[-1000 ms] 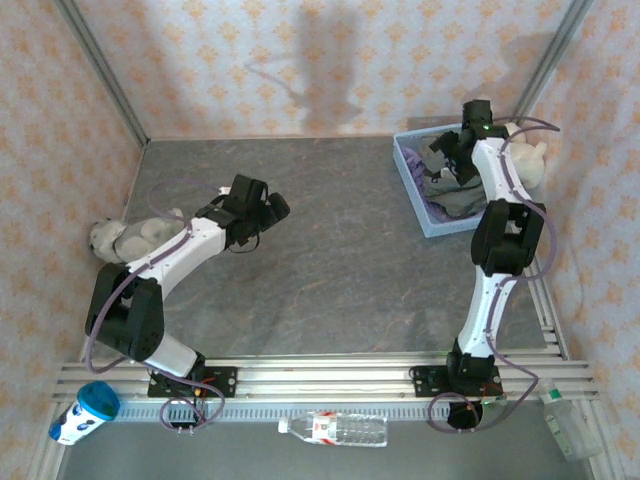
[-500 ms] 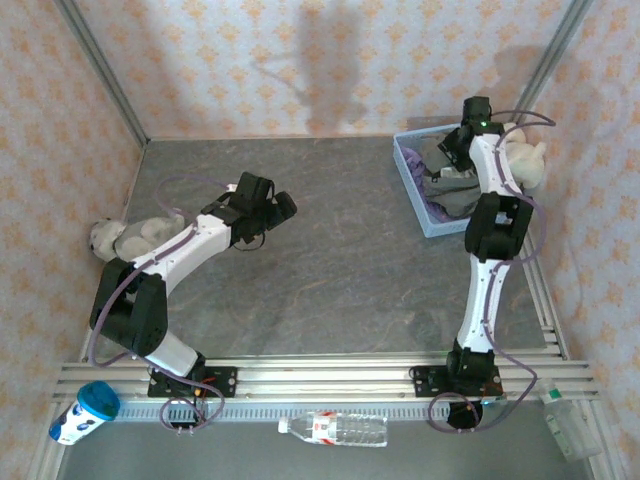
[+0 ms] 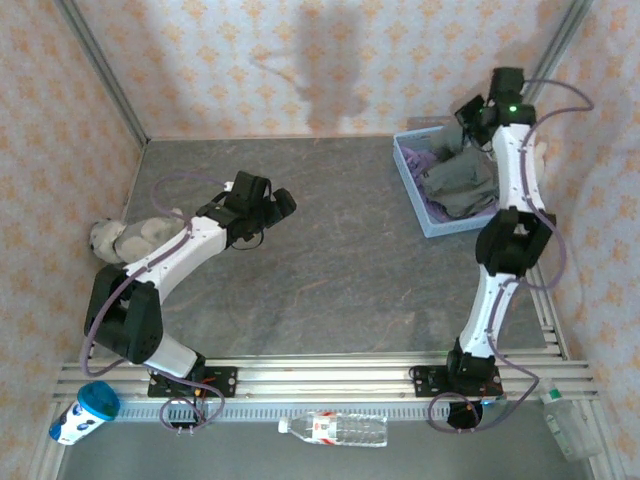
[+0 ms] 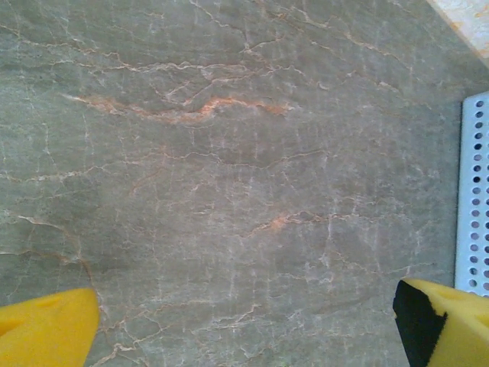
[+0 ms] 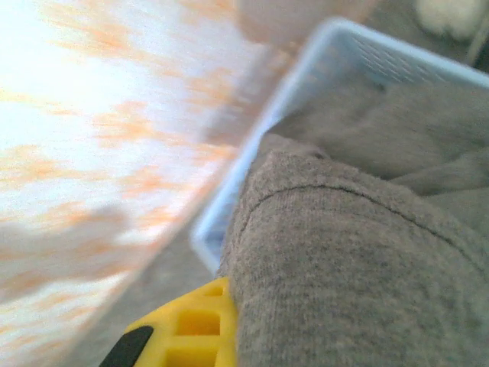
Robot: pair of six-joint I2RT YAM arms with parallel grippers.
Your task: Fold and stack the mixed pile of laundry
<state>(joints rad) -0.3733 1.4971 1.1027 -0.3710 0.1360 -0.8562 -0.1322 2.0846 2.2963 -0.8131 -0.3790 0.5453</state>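
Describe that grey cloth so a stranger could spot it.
At the far right corner of the table sits a light blue mesh basket. The grey-olive garment lies heaped inside; unlike the lavender shirt peeking out beside it, it is dull and dark.

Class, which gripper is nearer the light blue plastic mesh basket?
Right. The right gripper, shut on the grey-olive cloth garment, is above the far end of the basket; the left gripper hangs open over the table, well left of it.
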